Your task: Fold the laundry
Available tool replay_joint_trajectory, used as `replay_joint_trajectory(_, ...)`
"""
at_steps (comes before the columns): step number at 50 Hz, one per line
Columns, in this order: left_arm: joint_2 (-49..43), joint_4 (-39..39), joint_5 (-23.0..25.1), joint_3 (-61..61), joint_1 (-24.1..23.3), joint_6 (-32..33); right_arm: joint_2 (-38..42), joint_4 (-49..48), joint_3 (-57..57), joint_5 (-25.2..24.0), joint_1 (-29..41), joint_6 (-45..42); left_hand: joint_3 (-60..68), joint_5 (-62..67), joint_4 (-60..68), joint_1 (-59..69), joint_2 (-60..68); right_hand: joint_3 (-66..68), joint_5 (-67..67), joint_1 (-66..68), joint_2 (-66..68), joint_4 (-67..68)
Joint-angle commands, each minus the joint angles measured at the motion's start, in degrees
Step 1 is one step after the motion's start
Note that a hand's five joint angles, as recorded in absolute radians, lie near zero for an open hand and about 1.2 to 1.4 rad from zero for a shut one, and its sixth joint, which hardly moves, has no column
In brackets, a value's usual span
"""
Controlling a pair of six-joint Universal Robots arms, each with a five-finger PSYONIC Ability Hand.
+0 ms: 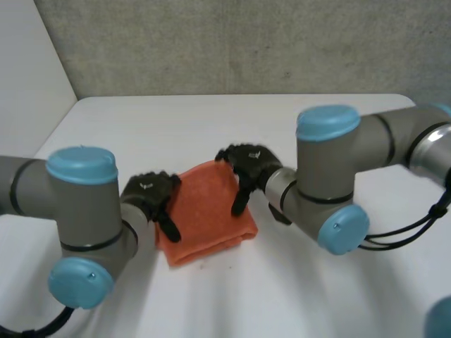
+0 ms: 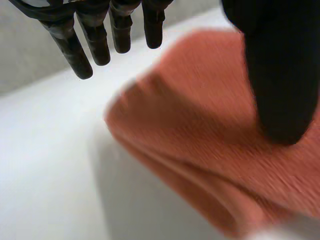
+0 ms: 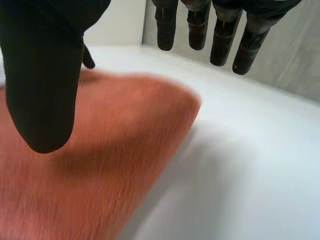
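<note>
A folded orange cloth (image 1: 208,211) lies on the white table (image 1: 211,127) between my two hands. My left hand (image 1: 151,193) is at the cloth's left edge, open, its thumb (image 2: 280,75) over the cloth (image 2: 210,130) and its fingers (image 2: 95,35) straight above bare table. My right hand (image 1: 248,167) hovers over the cloth's far right corner, open, thumb (image 3: 42,85) above the cloth (image 3: 100,150) and fingers (image 3: 220,35) straight past its edge. Neither hand grips the cloth.
The table's far edge meets a grey wall (image 1: 246,42). My left arm (image 1: 81,225) and right arm (image 1: 331,176) flank the cloth, with bare table in front of it and behind it.
</note>
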Motion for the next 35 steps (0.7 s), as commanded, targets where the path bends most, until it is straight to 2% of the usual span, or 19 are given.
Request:
replay_joint_trajectory(1, 8.70, -1.61, 1.25, 4.07, 3.07, 1.21, -12.98, -1.64, 4.10, 3.68, -4.07, 0.55, -2.06, -2.53, -1.61, -1.07, -1.37, -1.98, -3.20, -1.58, -2.28, -3.17)
replay_joint_trajectory(7, 18.37, -8.72, 6.08, 10.22, 7.82, 0.68, -25.38, -8.23, 11.74, 10.72, -10.40, -0.06, -2.06, -2.53, -1.61, -1.07, -1.37, -1.98, -3.20, -1.58, -2.28, -3.17)
replay_joint_trajectory(13, 24.70, -12.86, 10.12, 12.42, 11.25, 0.07, -33.04, -9.04, 17.20, 11.35, -16.03, -0.07, -2.06, -2.53, -1.61, -1.07, -1.37, -1.98, -3.20, -1.58, -2.28, -3.17)
replay_joint_trajectory(23, 26.99, -13.04, 10.57, 12.07, 11.60, -1.61, -34.81, -8.33, 20.19, 11.09, -17.09, -0.86, -2.06, -2.53, -1.61, -1.07, -1.37, -1.98, -3.20, -1.58, -2.28, -3.17)
replay_joint_trajectory(35, 26.91, -12.60, 11.09, 9.96, 10.90, -1.43, -34.81, -8.95, 22.92, 9.68, -17.01, -6.21, -2.06, -2.53, -1.61, -1.07, -1.37, -1.98, -3.20, -1.58, -2.28, -3.17)
